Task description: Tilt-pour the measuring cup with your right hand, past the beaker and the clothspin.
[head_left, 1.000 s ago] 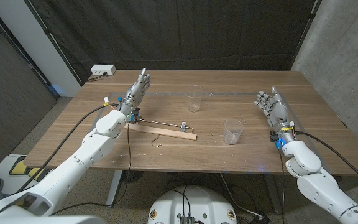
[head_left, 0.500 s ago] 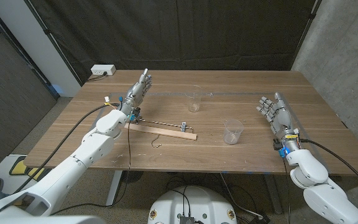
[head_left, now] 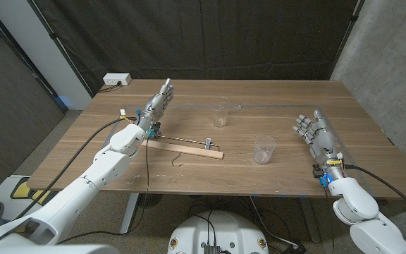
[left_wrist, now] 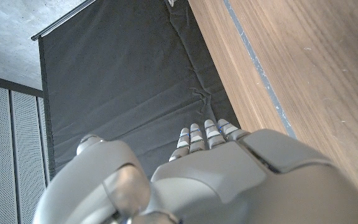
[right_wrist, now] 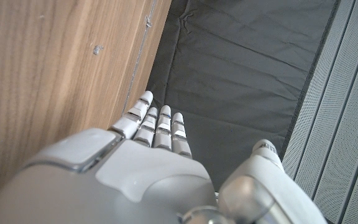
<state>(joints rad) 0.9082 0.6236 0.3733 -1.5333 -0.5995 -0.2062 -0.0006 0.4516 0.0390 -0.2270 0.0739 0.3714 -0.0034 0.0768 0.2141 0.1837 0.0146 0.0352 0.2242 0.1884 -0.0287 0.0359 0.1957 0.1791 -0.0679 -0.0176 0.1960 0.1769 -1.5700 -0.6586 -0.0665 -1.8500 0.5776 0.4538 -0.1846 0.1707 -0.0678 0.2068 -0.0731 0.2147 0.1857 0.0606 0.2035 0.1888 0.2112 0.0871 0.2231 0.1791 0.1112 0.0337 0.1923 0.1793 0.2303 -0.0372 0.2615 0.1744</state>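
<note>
Wooden table (head_left: 189, 173) before a black curtain (head_left: 210, 35), both hands empty.
Left hand (head_left: 158, 103), fingers straight and together, near the left edge; beaker (head_left: 220, 111) mid-table; measuring cup (head_left: 263, 149) toward the front edge; right hand (head_left: 317, 132), fingers slightly apart, by the right edge.

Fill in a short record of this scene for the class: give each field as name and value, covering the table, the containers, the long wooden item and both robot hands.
Table: brown wooden table
Far container: clear plastic cup, upright
Near container: clear plastic measuring cup, upright, untouched
Long item: light wooden hanger bar with a metal clip
Left hand: open, holds nothing
Right hand: open, holds nothing, clear of the measuring cup
</note>
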